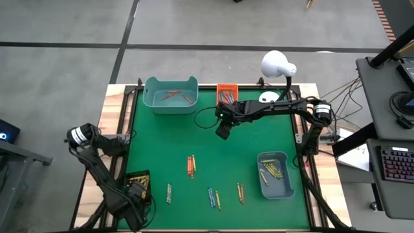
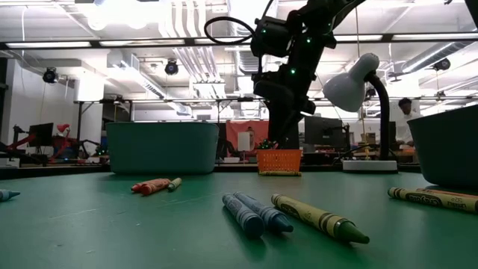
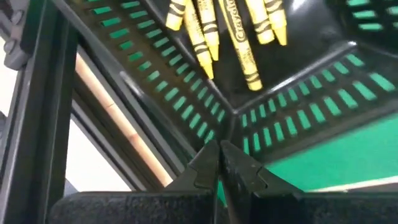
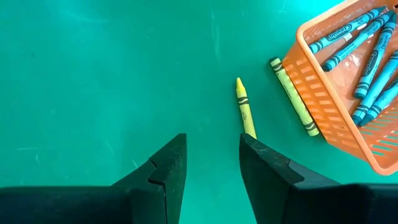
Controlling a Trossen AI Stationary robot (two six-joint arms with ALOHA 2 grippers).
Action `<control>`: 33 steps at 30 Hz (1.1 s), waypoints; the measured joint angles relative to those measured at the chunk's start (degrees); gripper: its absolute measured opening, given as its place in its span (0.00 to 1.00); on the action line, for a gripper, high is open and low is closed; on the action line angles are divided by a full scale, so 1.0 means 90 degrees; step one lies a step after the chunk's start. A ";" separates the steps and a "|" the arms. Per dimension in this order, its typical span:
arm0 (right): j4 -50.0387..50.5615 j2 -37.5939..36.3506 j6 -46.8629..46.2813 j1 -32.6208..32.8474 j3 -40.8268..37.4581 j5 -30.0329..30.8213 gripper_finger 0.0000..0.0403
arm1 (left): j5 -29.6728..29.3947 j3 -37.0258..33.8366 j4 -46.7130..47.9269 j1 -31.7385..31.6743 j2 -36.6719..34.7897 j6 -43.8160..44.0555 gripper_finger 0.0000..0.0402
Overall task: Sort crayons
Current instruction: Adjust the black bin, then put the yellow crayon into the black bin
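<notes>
Now, right gripper (image 4: pixel 211 158), jaws wide, above desk (image 4: pixel 93 81).
Yellow crayon (image 4: pixel 244 112) lies lengthwise between them, tip away; orange tray (image 4: pixel 323 93) beside.

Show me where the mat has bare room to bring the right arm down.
The mat is bare across its middle, between the teal bin and the orange crayons. The front row of crayons is crowded. Beside the orange basket, a yellow crayon and a green crayon lie close under the open right end effector.
</notes>
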State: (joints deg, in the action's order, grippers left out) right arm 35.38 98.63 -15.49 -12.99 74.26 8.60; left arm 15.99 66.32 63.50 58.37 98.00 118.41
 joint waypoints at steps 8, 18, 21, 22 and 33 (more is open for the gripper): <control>0.0299 -0.0045 0.0121 0.0000 0.0000 -0.0005 0.33 | -0.1699 0.1043 0.1343 -0.0084 -0.0024 -0.0371 0.00; 0.0532 -0.0007 0.1158 -0.0228 0.0013 -0.0162 0.33 | -0.5901 0.1464 0.2769 -0.0387 -0.0293 -0.1733 0.00; 0.0562 0.0041 0.2581 -0.0373 -0.0089 -0.0832 0.33 | -0.6867 0.1275 0.2755 -0.0418 -0.0452 -0.1888 0.00; 0.0564 0.0072 0.2802 -0.0424 -0.0102 -0.0969 0.33 | -0.7107 0.1213 0.2751 -0.0418 -0.0487 -0.1942 0.00; 0.0329 0.0662 0.2837 -0.0917 -0.0177 -0.0959 0.33 | -0.8661 0.0349 0.2726 -0.0845 -0.0789 -0.1936 0.00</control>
State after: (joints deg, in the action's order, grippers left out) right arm 38.33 104.59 10.05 -21.25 72.66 -0.03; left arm -61.96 69.46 88.04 50.77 90.90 100.99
